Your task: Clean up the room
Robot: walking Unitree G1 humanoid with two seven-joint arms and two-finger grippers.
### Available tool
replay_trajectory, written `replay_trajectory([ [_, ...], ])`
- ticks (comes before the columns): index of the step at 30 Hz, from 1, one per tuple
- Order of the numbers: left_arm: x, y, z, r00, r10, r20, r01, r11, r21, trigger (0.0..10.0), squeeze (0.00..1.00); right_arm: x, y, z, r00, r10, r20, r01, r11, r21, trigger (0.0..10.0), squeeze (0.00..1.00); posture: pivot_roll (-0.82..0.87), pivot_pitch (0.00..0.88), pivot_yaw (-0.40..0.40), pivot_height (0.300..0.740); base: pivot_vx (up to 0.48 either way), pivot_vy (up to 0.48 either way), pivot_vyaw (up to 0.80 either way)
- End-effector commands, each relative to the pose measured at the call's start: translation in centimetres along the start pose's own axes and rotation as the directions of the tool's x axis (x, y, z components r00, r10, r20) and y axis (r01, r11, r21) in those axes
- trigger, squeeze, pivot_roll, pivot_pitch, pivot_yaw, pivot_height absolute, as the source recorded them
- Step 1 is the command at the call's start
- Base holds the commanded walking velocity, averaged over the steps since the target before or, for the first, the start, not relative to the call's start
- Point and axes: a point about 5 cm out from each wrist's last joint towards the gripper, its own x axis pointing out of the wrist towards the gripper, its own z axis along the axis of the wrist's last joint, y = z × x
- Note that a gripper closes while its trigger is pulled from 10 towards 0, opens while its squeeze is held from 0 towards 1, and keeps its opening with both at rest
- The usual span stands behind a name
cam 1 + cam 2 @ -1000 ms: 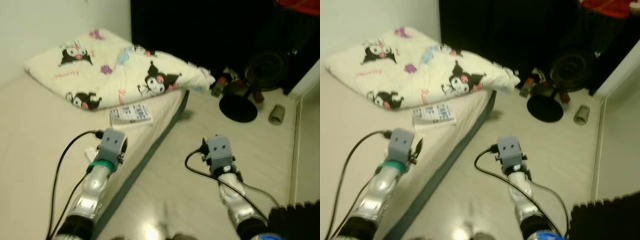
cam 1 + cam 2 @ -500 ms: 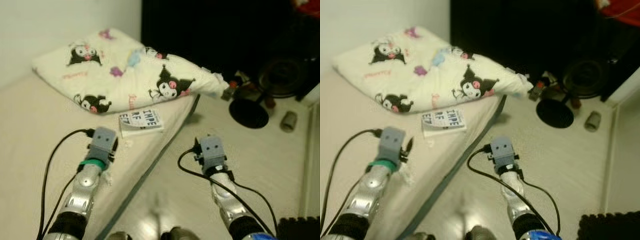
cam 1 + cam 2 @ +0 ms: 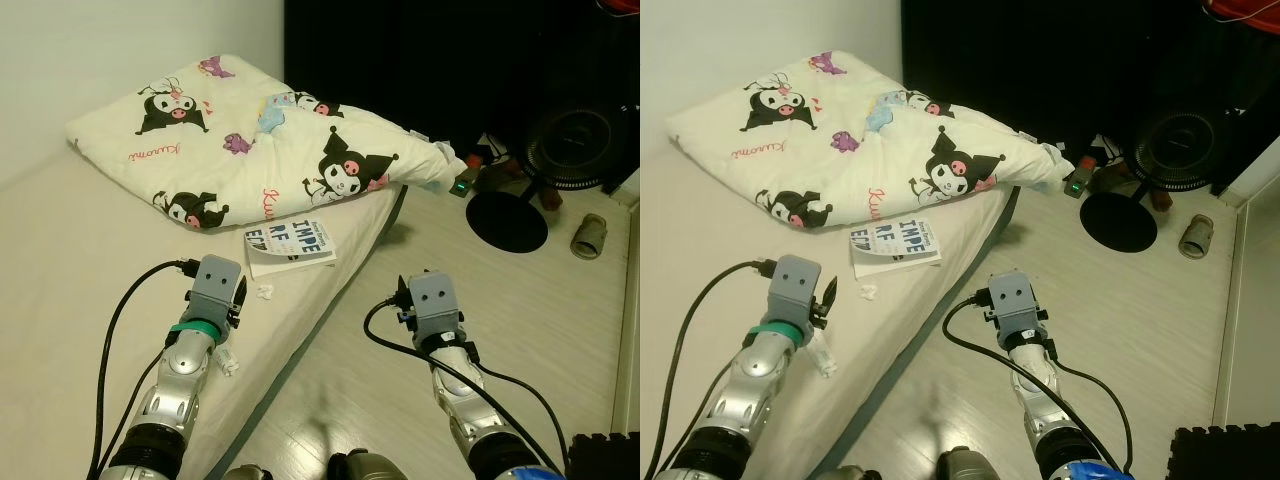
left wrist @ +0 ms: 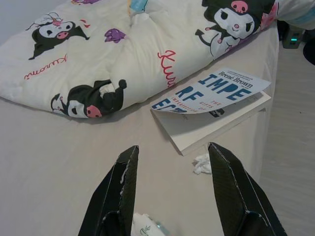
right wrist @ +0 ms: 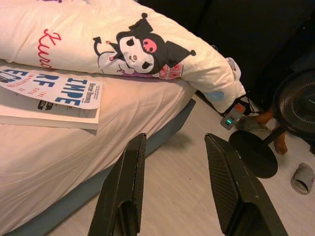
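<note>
1. Both pairs of fingers are spread and hold nothing: my left gripper (image 4: 172, 189) hangs over the mattress (image 3: 60, 260), my right gripper (image 5: 174, 184) over the floor (image 3: 520, 320) beside it.
2. Just ahead of the left fingers I see a crumpled tissue (image 4: 202, 164).
3. Beyond it a book (image 3: 290, 245) touches the folded cartoon blanket (image 3: 260, 135).
4. Well apart, a fan (image 3: 585, 135) stands on the floor.

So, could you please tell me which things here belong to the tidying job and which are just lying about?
For the job:
- book on the mattress
- crumpled tissue beside it
- wrapper scrap by the left tool
- cup on the floor

Just there:
- quilt
- fan
- mattress
</note>
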Motion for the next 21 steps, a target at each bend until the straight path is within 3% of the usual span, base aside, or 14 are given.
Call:
replay_trajectory([
  [1, -0.21, -0.18, -0.81, 0.999, -0.007, -0.037, 0.007, 1.0, -0.005, 10.0, 0.0, -0.51, -0.11, -0.63, 1.0, -0.009, -0.022, 0.01, 1.0, 0.013, 10.0, 0.0, -0.07, 0.025, 0.006, 0.735, 0.0, 0.0, 0.0],
  [21, -0.08, -0.33, -0.77, 0.999, -0.013, -0.043, 0.013, 1.0, 0.002, 10.0, 0.0, -0.56, 0.08, -0.59, 1.0, -0.005, -0.018, 0.006, 0.999, 0.032, 10.0, 0.0, -0.07, 0.02, 0.008, 0.685, 0.0, 0.0, 0.0],
])
